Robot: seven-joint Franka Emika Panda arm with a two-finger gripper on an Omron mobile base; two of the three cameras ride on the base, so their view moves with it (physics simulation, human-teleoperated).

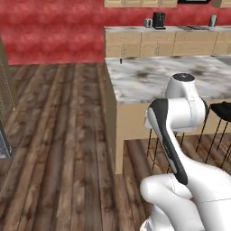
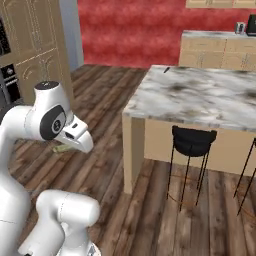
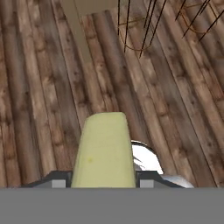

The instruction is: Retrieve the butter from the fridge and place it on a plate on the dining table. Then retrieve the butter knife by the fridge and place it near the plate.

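Folded low, arm points butter (image 3: 104,151) at floor (image 3: 39,87).

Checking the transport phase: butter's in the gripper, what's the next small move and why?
Probably drive on toward the dining table: the butter sits clamped in the gripper over bare wood floor, short of the marble top; no plate in sight yet.

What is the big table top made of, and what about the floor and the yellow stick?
The dining table top looks like polished marble: white-grey with brown veins. The floor looks like dark wooden planks with visible grain. The butter looks soft, matte, pale yellow; hard to be sure.
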